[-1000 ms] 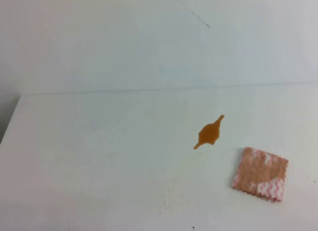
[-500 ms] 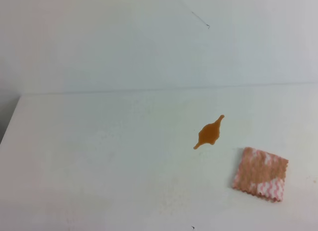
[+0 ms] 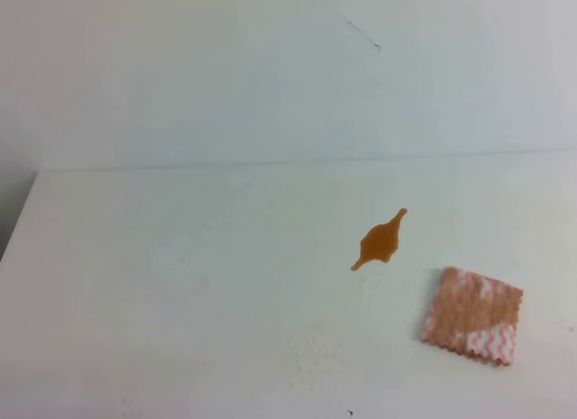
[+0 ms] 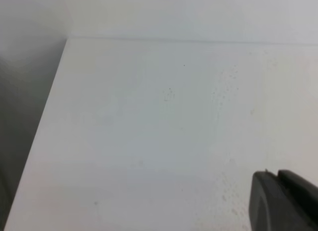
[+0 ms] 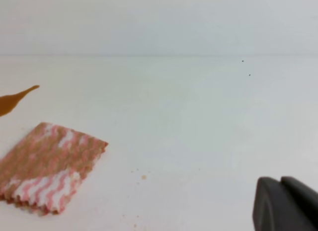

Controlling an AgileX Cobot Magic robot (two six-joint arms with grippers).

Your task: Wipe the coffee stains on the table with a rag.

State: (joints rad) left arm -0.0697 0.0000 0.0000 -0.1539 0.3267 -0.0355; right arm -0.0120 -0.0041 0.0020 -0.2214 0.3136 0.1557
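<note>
Nothing visibly differs across the high-view frames: neither the amber-brown diamond-shaped coffee stain (image 3: 380, 241) nor the pink-and-white zigzag rag (image 3: 472, 315) shifts.

left pincer (image 4: 285, 201) cropped | right pincer (image 5: 285, 203) cropped | coffee stains (image 5: 15, 99) cut off

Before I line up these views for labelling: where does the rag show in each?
Exterior high: rag lower right on the table, just right of and below the stain.
Left wrist: not in view, only bare table.
Right wrist: rag lower left.
Shared landmark: the stain, whose tail shows at the right wrist view's left edge, above the rag.
</note>
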